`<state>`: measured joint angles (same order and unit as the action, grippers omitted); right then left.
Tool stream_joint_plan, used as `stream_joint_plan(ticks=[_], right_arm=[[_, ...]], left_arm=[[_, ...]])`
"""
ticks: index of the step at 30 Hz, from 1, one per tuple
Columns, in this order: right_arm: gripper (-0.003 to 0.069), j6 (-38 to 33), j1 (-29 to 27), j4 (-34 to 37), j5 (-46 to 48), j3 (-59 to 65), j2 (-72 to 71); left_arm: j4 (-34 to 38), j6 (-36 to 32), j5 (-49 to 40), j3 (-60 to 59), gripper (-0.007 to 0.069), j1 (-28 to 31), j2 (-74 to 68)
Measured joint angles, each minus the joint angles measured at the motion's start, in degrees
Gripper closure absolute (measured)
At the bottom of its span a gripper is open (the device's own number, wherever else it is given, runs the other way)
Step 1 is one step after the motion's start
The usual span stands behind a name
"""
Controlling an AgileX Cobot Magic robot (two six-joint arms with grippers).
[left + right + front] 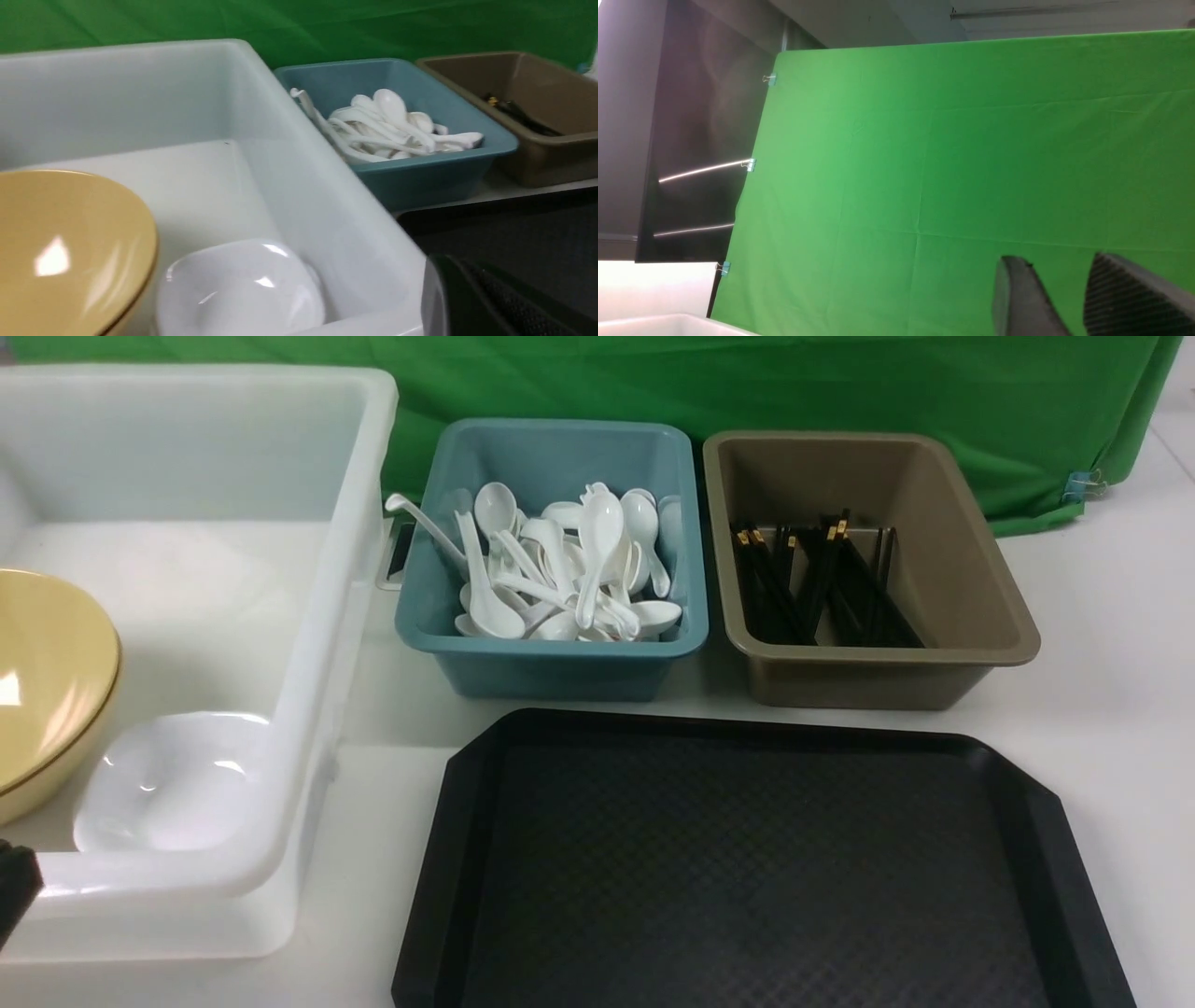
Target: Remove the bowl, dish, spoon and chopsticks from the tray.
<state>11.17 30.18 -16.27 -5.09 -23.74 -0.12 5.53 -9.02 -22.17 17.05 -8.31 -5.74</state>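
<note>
Left jaws: only a dark sliver of the left gripper (472,303) shows in its wrist view, at the near edge of the white tub; the gap cannot be seen there, but they are closed and carry nothing that shows.
Right jaws: the right gripper (1064,298) points up at the green backdrop (971,163) — two dark fingers with a clear gap between them, nothing in it; parted and empty.
Bowl: the mustard-yellow bowl (47,681) lies tilted inside the white tub (308,644), at the table's left side, off the tray.
Dish: a white squarish dish (168,784) sits in the tub's near corner, just beside the bowl.
Spoon: a heap of white soup spoons (569,569) fills the teal bin (551,658) toward the table's far edge; which one came from the tray cannot be told.
Chopsticks: black chopsticks (822,588) with gold bands lie in the brown bin (878,667), just beside the teal one.
Tray: the black tray (747,868) at the table's near edge shows bare as far as it is in view.
Progress: by this layout all four kinds look put away — judged done or all but done.
Left to do: likely only bringing the arms to rest.
</note>
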Motion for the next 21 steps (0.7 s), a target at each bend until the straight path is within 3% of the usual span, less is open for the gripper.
stream_joint_plan(ticks=[7, 11, 21], right_arm=[[0.0426, 0.0, 0.0, 0.0, 0.0, 0.0, 0.0], [0.0421, 0.0, 0.0, 0.0, 0.0, 0.0, 0.0], [0.0419, 0.0, 0.0, 0.0, 0.0, 0.0, 0.0]], left_arm=[[-3.3, 2.4, 11.9, -12.1, 0.0636, 8.3, 3.5], [-3.7, 4.5, 12.5, -17.0, 0.0636, 11.7, 5.5], [-3.7, 5.9, 9.6, -17.4, 0.0636, 12.1, 5.7]])
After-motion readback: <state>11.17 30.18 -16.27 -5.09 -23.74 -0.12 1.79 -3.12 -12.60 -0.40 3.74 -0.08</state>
